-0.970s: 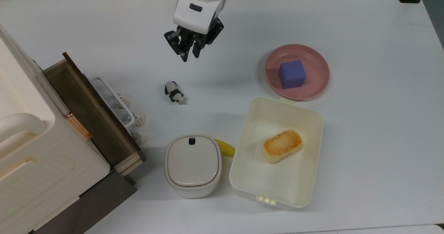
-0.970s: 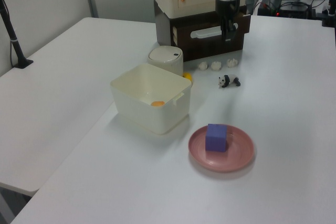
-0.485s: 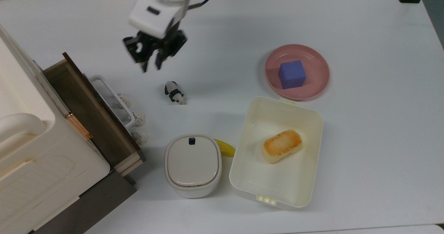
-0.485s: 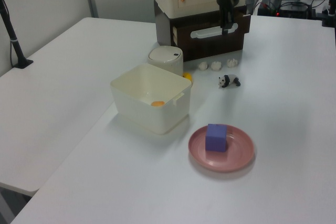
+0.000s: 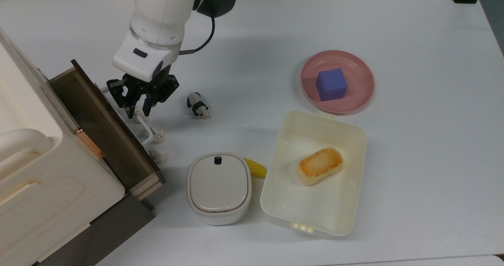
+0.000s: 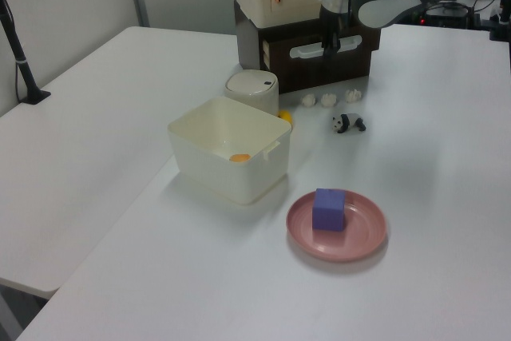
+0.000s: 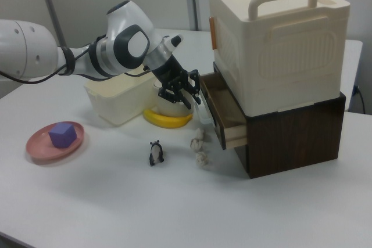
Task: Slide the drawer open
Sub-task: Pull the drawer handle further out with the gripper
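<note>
The drawer (image 5: 106, 140) sits at the top view's left, under a cream box, pulled out a little; its dark brown front (image 6: 355, 60) carries a white bar handle (image 5: 146, 134). My gripper (image 5: 138, 112) hangs open over the handle's far end, one finger on each side of the bar as the top view shows it; contact cannot be told. In the right view the gripper (image 7: 181, 98) is just in front of the handle (image 7: 201, 110) and the drawer (image 7: 224, 121). In the left view the gripper (image 6: 327, 49) is at the handle's height.
Three white lumps (image 5: 157, 135) lie on the table below the handle, a panda figure (image 5: 198, 105) beside the gripper. A white lidded bin (image 5: 219, 187), a banana (image 5: 256, 167), a cream tub (image 5: 354, 140) holding bread and a pink plate (image 5: 362, 96) with a purple cube stand further to the top view's right.
The gripper moved from the far middle of the table toward the top view's left and came down to the drawer handle. The drawer and the other objects have not moved.
</note>
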Robot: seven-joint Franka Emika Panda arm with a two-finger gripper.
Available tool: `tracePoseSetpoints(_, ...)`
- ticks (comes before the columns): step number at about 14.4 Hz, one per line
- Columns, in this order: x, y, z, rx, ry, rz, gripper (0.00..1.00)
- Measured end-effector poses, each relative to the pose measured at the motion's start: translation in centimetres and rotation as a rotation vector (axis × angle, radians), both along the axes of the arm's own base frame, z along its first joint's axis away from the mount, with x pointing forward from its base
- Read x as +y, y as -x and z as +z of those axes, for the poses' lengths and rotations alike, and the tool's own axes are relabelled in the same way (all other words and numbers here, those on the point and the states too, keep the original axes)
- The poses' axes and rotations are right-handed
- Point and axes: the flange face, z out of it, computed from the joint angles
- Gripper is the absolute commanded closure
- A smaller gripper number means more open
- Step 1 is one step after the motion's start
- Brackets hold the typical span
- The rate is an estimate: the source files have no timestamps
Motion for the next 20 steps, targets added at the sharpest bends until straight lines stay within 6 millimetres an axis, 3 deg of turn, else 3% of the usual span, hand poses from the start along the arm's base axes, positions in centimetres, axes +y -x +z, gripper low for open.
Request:
tracePoseSetpoints(12,-0.8,-0.3,-0.9,-0.007,0.003,-0.004,0.76)
tracePoseSetpoints(17,0.4,-0.1,-0.8,0.026,-0.003,-0.006,0.77)
tracePoseSetpoints(20,2.6,0.6,-0.4,0.083,-0.017,-0.007,0.77)
